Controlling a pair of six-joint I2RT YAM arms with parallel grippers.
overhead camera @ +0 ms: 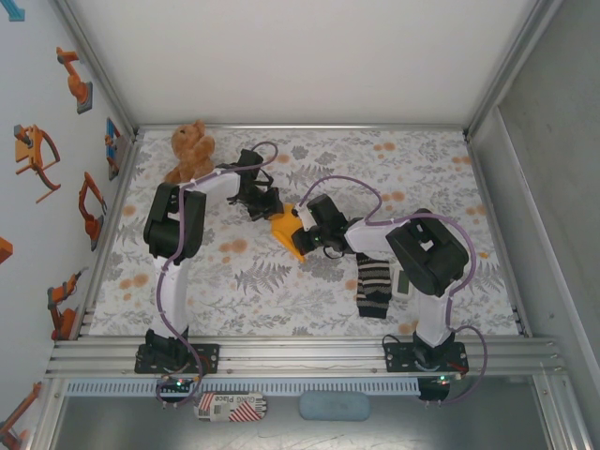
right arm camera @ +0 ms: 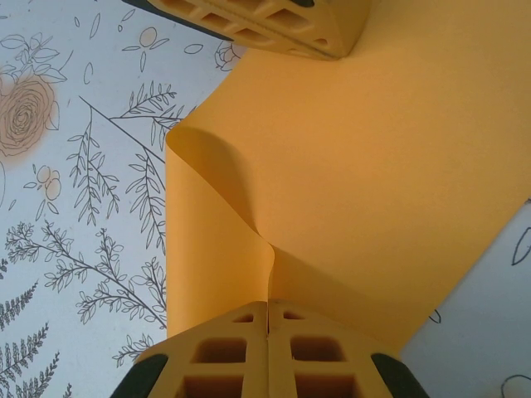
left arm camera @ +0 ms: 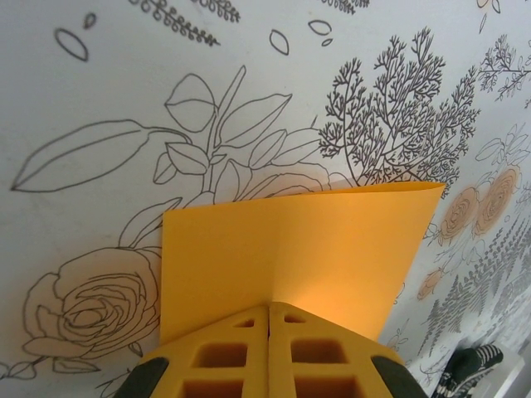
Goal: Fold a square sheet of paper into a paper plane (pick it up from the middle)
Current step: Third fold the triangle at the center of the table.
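Note:
The square sheet of paper (overhead camera: 287,234) is bright orange-yellow and hangs bent between both grippers over the middle of the table. My left gripper (overhead camera: 269,212) is shut on one edge of it; in the left wrist view the sheet (left arm camera: 290,249) fans out from the closed fingertips of the left gripper (left arm camera: 270,307) with a centre crease. My right gripper (overhead camera: 305,225) is shut on the opposite part, where the paper (right arm camera: 373,166) curls into a pinched ridge at the right gripper (right arm camera: 267,305). The left gripper's fingers (right arm camera: 274,21) show at the top of the right wrist view. The paper plane is out of view.
A striped black-and-white sock (overhead camera: 372,286) lies at the right front, beside a small white device (overhead camera: 401,281). A teddy bear (overhead camera: 191,150) sits at the back left corner. The flower-patterned table cover (overhead camera: 234,272) spans the walled table.

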